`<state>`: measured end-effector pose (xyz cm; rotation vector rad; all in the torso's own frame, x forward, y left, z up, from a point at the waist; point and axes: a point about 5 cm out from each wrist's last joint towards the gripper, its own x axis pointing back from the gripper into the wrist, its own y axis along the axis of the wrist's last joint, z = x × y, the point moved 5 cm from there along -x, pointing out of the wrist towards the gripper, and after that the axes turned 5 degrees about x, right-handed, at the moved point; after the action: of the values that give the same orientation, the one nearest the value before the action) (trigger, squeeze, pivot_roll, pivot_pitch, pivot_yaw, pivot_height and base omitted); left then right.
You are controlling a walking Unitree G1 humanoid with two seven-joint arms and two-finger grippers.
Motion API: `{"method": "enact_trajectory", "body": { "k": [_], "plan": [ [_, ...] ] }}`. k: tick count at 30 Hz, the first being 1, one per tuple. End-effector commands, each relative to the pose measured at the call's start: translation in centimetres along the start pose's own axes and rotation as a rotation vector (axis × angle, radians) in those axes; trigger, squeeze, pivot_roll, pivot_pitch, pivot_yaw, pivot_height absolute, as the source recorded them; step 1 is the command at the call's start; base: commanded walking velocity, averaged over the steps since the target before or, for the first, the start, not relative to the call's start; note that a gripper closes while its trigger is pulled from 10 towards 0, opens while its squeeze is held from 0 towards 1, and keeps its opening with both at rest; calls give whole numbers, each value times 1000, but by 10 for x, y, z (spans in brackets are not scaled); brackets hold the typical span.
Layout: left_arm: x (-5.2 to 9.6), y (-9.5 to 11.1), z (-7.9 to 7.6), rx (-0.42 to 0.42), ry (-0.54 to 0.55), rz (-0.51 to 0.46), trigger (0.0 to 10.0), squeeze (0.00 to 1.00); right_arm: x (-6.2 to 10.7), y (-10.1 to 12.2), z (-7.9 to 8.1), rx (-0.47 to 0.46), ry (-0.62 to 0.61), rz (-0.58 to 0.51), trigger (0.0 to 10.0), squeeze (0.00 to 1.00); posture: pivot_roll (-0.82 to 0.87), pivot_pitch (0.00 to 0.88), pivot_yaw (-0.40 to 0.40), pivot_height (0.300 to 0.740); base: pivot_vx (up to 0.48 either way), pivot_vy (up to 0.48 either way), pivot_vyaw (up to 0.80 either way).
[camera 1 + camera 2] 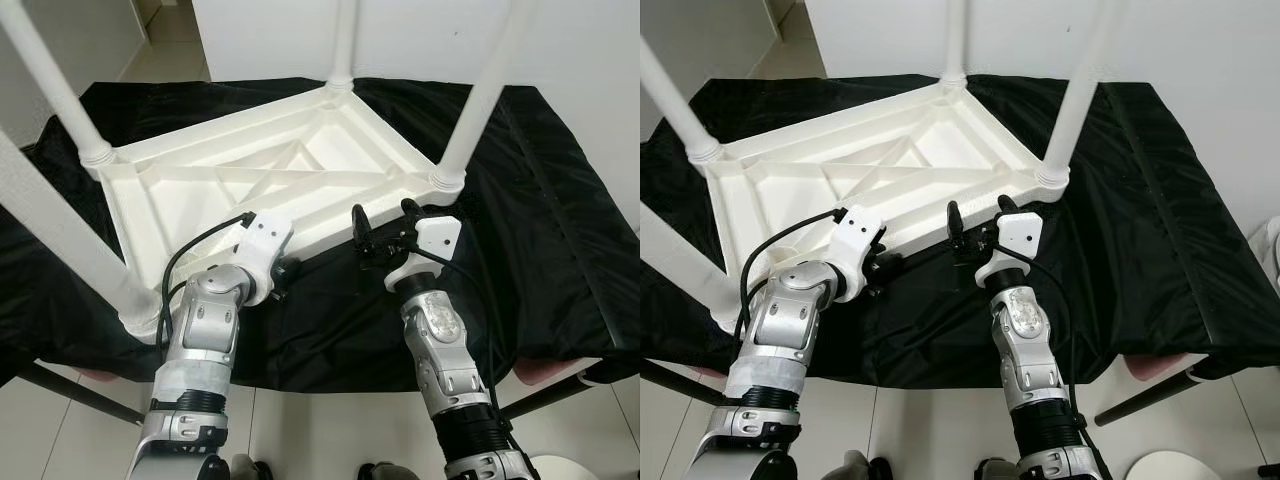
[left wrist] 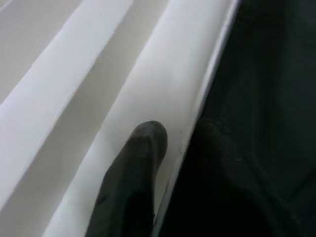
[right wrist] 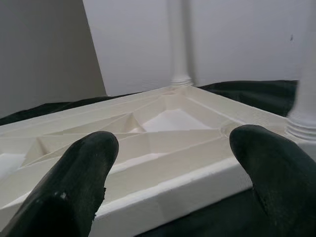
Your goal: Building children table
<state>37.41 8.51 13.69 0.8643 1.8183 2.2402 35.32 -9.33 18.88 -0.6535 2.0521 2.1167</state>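
The white plastic children's table (image 1: 270,170) lies upside down on a black cloth (image 1: 540,220), its four legs pointing up; the left gripper (image 1: 283,278) pinches the table's near rim, one finger (image 2: 133,168) on the inner face; the right gripper (image 1: 385,222) stands wide open, holding nothing, just beside that rim.

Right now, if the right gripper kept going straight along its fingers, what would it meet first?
Most likely the near edge of the upturned white table top: the right gripper is open and aimed at that rim. How far off it is remains unclear.

Upturned table (image 1: 270,170) on cloth (image 1: 540,220)
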Motion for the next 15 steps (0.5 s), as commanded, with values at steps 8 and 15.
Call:
{"method": "enact_trajectory", "body": {
  "k": [8,15],
  "plan": [
    [5,9,32,-63,348,-51,10000,0,-3,-1,-2,7,-11,9,10000,0,-118,116,71,740,0,0,0],
    [5,20,20,-67,283,-129,10000,0,-4,-1,-2,8,-13,9,10000,0,-117,115,71,740,0,0,0]
  ]
}}
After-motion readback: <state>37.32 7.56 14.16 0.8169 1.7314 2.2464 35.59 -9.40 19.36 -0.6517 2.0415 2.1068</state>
